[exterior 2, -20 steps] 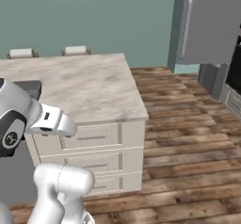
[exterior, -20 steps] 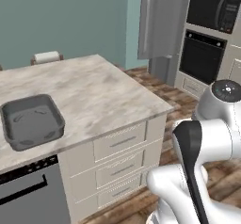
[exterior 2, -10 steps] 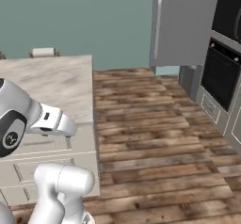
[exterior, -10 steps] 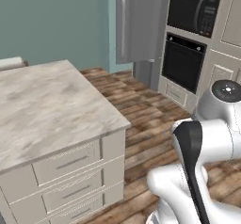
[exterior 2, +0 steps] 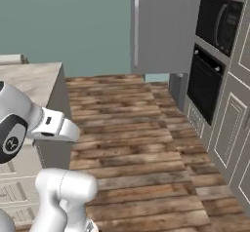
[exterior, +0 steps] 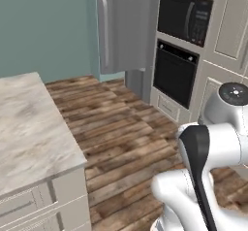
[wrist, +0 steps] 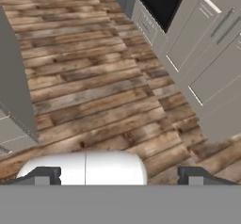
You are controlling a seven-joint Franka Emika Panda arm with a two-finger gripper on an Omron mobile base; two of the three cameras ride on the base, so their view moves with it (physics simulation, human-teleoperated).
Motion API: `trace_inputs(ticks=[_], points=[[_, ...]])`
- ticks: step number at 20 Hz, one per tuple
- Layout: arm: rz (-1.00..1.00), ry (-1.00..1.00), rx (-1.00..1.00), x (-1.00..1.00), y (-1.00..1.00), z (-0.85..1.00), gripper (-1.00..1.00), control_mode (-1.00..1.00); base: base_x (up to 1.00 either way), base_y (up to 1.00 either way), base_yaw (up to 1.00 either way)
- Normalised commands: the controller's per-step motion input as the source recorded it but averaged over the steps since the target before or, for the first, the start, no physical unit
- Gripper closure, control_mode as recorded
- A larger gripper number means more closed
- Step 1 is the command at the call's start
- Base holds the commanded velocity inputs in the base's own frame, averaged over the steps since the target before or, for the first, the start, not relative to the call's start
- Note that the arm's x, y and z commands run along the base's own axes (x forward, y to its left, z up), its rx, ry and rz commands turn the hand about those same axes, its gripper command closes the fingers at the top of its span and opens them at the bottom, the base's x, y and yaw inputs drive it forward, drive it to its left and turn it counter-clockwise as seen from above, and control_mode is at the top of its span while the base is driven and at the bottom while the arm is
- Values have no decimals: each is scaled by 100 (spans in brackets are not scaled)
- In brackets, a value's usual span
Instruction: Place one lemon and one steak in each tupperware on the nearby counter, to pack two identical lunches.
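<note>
The counter (exterior: 29, 128) of pale veined marble lies at the left edge of the left base view, with light grey drawer fronts below. In the right base view its corner (exterior 2: 29, 77) shows at the left, behind my arm. The lemon, the steak and the tupperware are out of view. In the hand view my gripper (wrist: 120, 176) is open, its two dark fingertips (wrist: 44, 175) far apart, with nothing between them. It points down at the wooden floor, with the counter's grey cabinet side (wrist: 14, 91) on the left.
A tall grey fridge (exterior: 123, 26) stands at the back wall. Right of it are a built-in oven (exterior: 174, 74) and a microwave (exterior: 186, 16) in a wall of pale cabinets (wrist: 207, 53). Brown wooden floor (exterior 2: 132, 128) lies between counter and cabinets.
The whole picture has shifted: the camera has swung right. The counter with a dark grey tray has slid off to the left, and the fridge and oven wall have come in. The gripper stays open.
</note>
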Motion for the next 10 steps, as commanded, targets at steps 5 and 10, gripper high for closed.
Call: trace_inputs(ticks=[5, 10], points=[[0, 0, 0, 0, 0, 0, -100, 100, 100, -16, 21], [0, 0, 0, 0, 0, 0, -100, 100, 100, 0, 30]])
